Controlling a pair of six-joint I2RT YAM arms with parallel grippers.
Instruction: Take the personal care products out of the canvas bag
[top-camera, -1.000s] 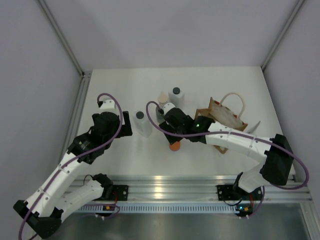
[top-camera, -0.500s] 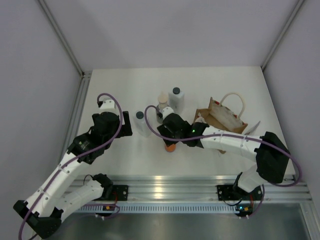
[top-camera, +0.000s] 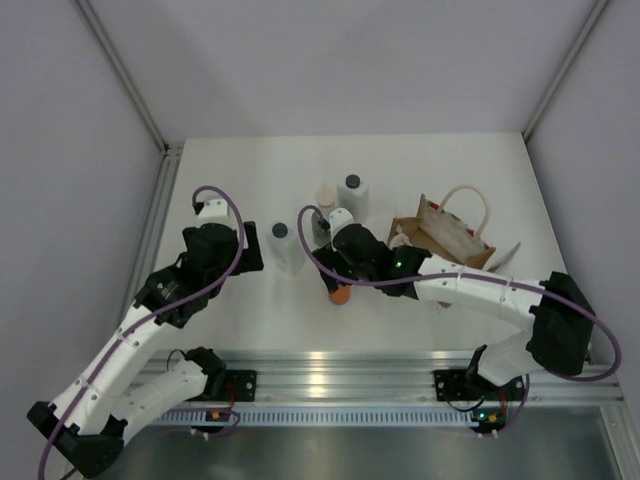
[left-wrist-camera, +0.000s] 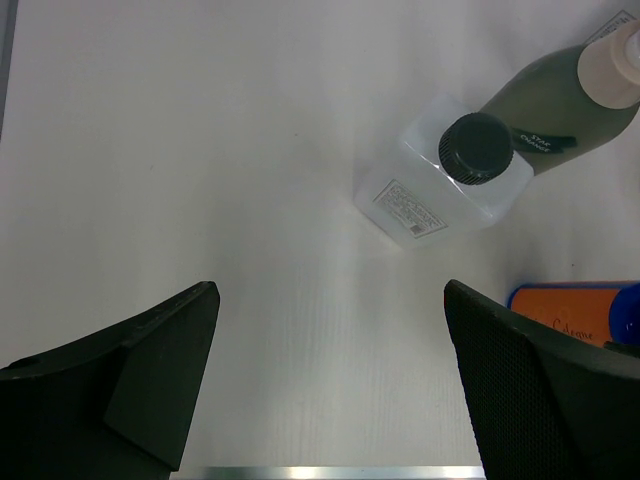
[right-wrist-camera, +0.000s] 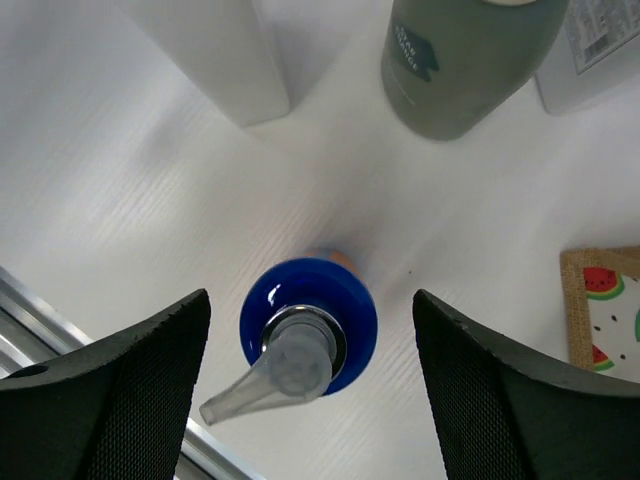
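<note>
The short orange bottle (top-camera: 341, 294) with a blue pump cap (right-wrist-camera: 308, 325) stands on the table between the jaws of my right gripper (right-wrist-camera: 310, 297), which is open and hovers above it (top-camera: 340, 280) without touching. A white bottle with a dark cap (top-camera: 283, 245), the grey-green bottle with a beige top (top-camera: 323, 208) and a second white bottle (top-camera: 352, 190) stand on the table behind it. The canvas bag (top-camera: 450, 235) sits to the right with its rope handles. My left gripper (top-camera: 255, 250) is open and empty (left-wrist-camera: 328, 290), just left of the near white bottle (left-wrist-camera: 445, 170).
The right wrist view shows the bag's corner with a watermelon print (right-wrist-camera: 605, 310). An aluminium rail (top-camera: 330, 365) runs along the table's near edge. Grey walls close in the table at the back and sides.
My right gripper shifted slightly left over the orange bottle, then eased back to the right. The left arm has not moved.
</note>
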